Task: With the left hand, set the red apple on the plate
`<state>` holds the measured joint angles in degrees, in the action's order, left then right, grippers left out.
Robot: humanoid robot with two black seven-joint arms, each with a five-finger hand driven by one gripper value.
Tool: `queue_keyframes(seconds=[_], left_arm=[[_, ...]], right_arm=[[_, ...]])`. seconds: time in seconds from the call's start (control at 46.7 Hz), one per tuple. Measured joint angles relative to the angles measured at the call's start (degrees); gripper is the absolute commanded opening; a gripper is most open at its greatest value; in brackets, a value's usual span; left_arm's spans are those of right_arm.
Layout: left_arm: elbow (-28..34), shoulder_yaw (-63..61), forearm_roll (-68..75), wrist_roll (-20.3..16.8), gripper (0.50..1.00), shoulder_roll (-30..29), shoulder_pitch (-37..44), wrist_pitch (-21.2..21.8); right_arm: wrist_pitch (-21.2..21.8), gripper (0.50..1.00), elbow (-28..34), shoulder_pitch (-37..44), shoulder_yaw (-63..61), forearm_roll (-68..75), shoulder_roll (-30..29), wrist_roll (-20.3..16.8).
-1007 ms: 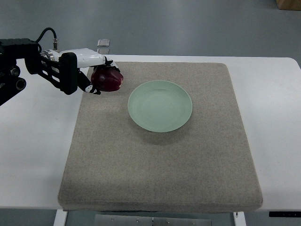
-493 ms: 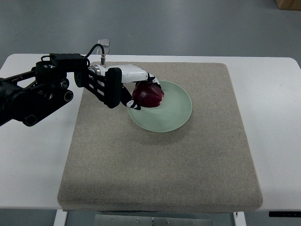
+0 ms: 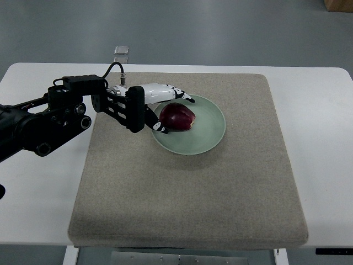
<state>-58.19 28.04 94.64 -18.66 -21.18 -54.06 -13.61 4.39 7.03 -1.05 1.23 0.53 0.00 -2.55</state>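
Table (image 3: 320, 138) bearing a grey mat (image 3: 187, 193); a green plate (image 3: 209, 135) sits toward the mat's far edge. Left hand (image 3: 160, 105) reaches over the plate's left rim, fingers spread around the apple (image 3: 177, 117), which rests on the plate.

No readable text in view

Nothing on the table (image 3: 320, 138), the grey mat (image 3: 187, 187), the green plate (image 3: 207, 135), the red apple (image 3: 177, 117) or the left hand (image 3: 160, 105) carries a legible word, label, brand, number or sign.
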Motion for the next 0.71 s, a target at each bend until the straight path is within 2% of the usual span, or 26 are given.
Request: queue_keyframes(seconds=[0.279,0.536,0.707], left_arm=[[0.4,0.3,-22.6,0.0,0.999,-1.2,-2.4,0.2],[2.2,2.4,-39.9,0.6,0.999,-5.3,-2.7,-0.3],[8.1,2.6,-60.1,4.8,0.999,-6.5,-3.1,-0.7]], right_arm=[[0.0,0.928,0.0,0.0,0.0,0.0,0.0,0.0],[0.0,0.928,0.0,0.0,0.0,0.0,0.0,0.0],[0.0,0.93,0.0,0.0,0.0,0.0,0.0,0.0]])
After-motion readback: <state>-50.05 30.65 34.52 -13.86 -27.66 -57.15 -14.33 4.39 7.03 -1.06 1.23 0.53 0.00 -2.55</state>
